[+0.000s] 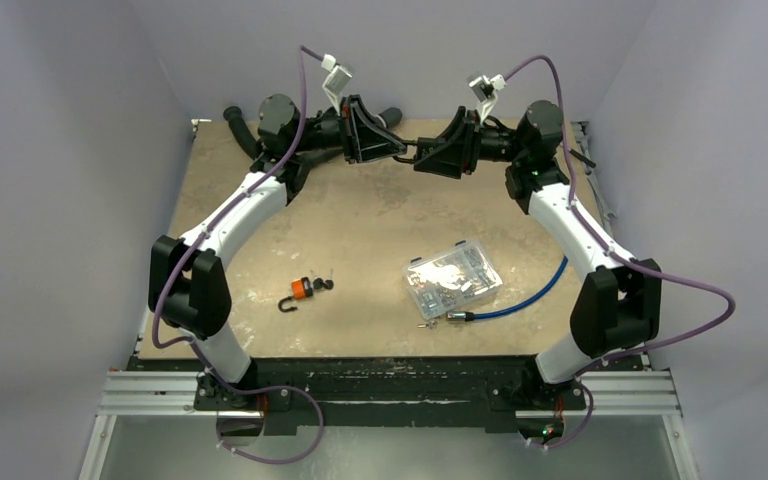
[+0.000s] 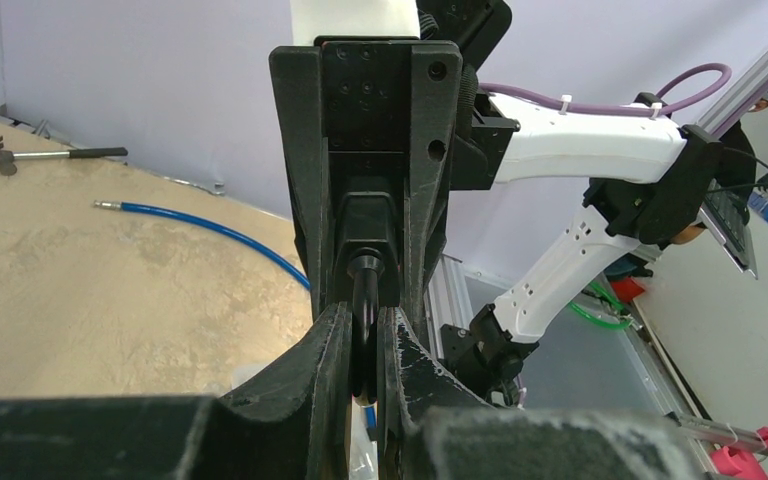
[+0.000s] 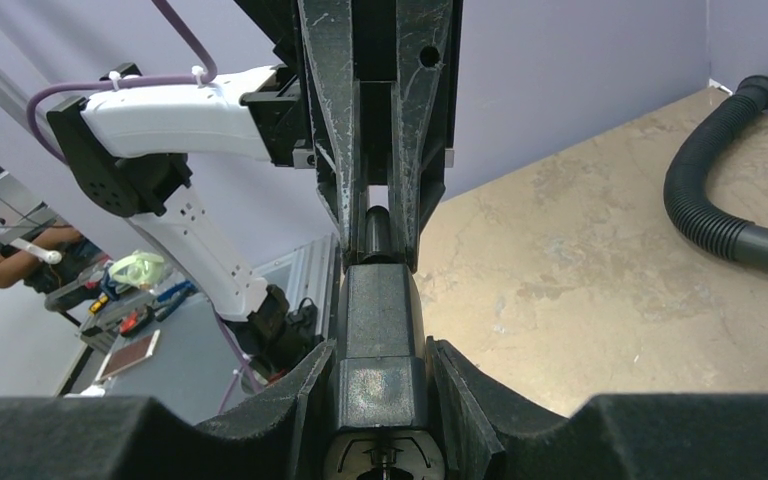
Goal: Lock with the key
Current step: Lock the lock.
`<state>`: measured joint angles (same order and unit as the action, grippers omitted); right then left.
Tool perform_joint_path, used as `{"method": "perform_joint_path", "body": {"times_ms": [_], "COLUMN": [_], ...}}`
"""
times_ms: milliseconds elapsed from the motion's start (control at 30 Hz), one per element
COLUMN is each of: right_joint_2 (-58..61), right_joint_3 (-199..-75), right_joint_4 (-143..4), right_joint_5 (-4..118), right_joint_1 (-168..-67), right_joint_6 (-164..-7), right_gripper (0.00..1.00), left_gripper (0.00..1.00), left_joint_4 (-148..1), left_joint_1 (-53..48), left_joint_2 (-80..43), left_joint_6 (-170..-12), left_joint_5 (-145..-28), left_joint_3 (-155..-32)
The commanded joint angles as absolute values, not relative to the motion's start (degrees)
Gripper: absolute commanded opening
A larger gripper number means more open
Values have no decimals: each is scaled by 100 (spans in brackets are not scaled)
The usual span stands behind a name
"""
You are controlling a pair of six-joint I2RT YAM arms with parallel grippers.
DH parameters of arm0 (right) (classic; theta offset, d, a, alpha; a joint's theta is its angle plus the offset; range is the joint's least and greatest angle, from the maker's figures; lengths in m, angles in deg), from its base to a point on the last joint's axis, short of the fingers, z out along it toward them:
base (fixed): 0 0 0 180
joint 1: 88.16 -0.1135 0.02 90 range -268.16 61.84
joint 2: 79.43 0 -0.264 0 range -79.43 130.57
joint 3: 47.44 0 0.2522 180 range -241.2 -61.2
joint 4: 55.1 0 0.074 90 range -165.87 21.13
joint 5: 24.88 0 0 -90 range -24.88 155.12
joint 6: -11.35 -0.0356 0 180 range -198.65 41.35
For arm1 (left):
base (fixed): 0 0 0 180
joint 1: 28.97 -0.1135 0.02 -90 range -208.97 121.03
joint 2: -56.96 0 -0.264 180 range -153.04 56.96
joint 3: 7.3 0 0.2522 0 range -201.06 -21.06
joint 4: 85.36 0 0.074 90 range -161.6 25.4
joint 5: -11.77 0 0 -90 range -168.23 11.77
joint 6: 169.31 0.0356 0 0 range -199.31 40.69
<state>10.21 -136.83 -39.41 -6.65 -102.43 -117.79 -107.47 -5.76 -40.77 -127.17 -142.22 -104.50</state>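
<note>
A black padlock [image 1: 417,150] hangs in the air between my two grippers at the back middle of the table [image 1: 360,220]. My left gripper [image 1: 403,149] is shut on its black shackle [image 2: 363,290]. My right gripper [image 1: 432,153] is shut on the lock's square black body [image 3: 380,310], and the round keyhole face [image 3: 385,455] points toward the right wrist camera. No key shows in the keyhole. A small orange padlock [image 1: 303,290] with a dark key bunch [image 1: 325,285] lies on the table at front left, far from both grippers.
A clear plastic box of metal parts [image 1: 452,280] lies front centre, with a blue cable [image 1: 520,300] beside it. A black corrugated hose [image 3: 720,210] lies at the back. A hammer [image 2: 5,155] lies by the table's right edge.
</note>
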Motion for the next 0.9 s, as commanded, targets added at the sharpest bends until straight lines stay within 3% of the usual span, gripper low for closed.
{"method": "perform_joint_path", "body": {"times_ms": [0,867], "right_joint_2": [1073,1433], "right_joint_3": [-14089,-14441], "right_joint_4": [-3065,-2432], "right_joint_5": [-129,50], "right_joint_1": [-11300,-11507], "right_joint_6": [-11958,-12352], "right_gripper": [0,0], "left_gripper": [0,0], "left_joint_4": [-10734,-10604], "left_joint_1": [641,919], "left_joint_2": [-4398,-4576], "left_joint_6": [-12618,-12465], "left_joint_5": [-14273,-14363], "left_joint_3": [-10513,-10582]}}
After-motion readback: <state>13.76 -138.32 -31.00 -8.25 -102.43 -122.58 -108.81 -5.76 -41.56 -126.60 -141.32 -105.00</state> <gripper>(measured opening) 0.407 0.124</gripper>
